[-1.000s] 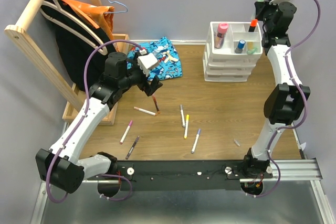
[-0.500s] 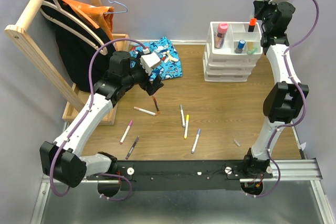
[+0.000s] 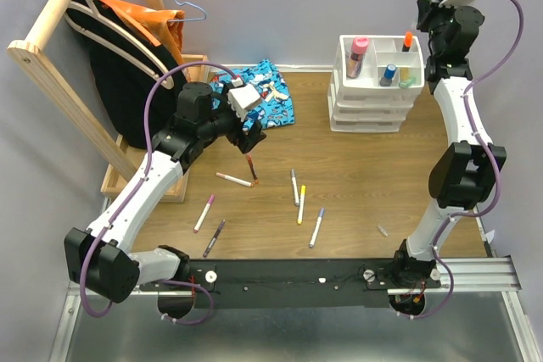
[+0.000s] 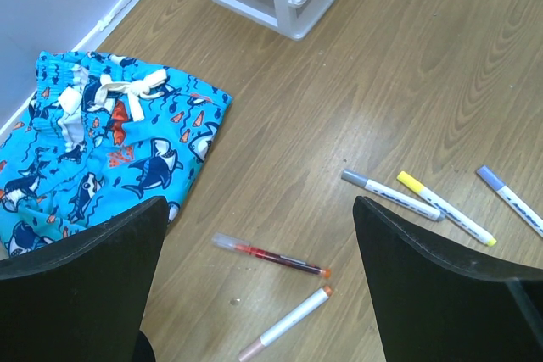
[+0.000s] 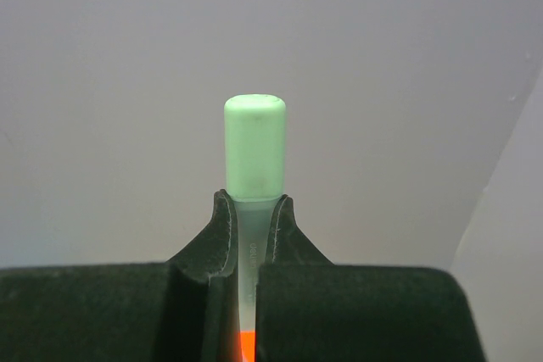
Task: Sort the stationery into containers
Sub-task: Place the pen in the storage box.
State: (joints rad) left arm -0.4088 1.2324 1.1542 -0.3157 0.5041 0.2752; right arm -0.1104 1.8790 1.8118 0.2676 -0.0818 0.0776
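My right gripper is shut on a highlighter with a pale green cap and an orange lower end. It holds it almost upright over the back right compartment of the white organiser. In the right wrist view the gripper pinches the clear barrel. My left gripper is open and hovers above a red pen. In the left wrist view the gripper has the red pen and a white pen with an orange tip between its fingers below. Several more pens lie on the table.
The organiser's compartments hold a pink glitter tube and a blue jar. A blue patterned cloth lies at the back. A wooden rack with hangers and clothes stands at the left. Grey and yellow markers lie mid-table.
The right gripper has lifted and tilted a little to the right with the highlighter. The left gripper has shifted slightly to the right over the red pen.
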